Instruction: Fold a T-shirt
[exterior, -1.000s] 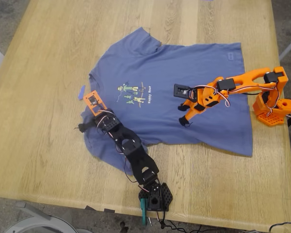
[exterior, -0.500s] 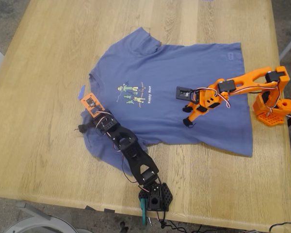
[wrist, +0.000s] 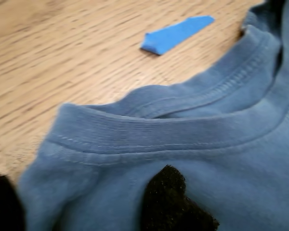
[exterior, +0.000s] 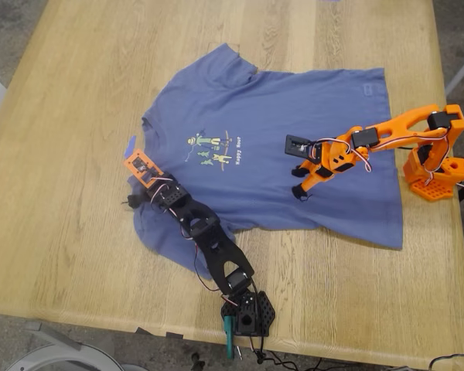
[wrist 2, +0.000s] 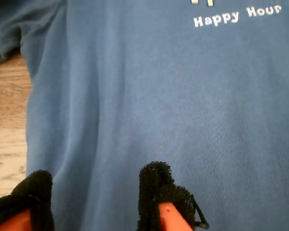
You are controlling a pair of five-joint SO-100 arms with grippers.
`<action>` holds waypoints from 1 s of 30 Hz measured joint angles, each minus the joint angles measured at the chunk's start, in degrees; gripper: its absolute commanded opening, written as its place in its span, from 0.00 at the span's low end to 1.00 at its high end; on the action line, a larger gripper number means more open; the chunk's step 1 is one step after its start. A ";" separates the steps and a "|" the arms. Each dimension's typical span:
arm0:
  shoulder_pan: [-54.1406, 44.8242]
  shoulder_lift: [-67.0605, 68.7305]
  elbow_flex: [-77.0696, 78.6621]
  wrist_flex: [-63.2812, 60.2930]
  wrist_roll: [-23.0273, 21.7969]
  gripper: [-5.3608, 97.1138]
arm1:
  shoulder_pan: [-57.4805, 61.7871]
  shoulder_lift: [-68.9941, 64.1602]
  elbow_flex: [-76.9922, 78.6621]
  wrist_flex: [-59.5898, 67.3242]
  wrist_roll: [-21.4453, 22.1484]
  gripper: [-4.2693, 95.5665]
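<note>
Across the middle of the tabletop lies the T-shirt, spread flat, collar toward nine o'clock in the exterior view. My first claw sits at the collar, one black pad on the cloth; whether it grips, I cannot tell, the other pad is cut off. My second claw hovers over the shirt's belly, pads narrowly apart, "Happy Hour" print ahead. Beyond the collar, a blue scrap rests on bare wood.
</note>
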 measured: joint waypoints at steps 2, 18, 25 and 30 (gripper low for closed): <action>0.00 -0.44 -0.62 0.44 0.00 0.29 | 0.09 -0.26 0.00 -1.23 0.00 0.34; 0.97 -3.34 -2.55 0.44 0.09 0.35 | 1.58 -6.59 -0.26 -7.38 0.00 0.34; 2.72 -5.10 -5.45 4.31 0.09 0.31 | 3.34 -6.94 -1.32 -7.73 -0.26 0.33; 2.55 -6.86 -7.47 6.59 0.09 0.10 | 4.22 -9.14 -1.58 -10.28 -0.53 0.33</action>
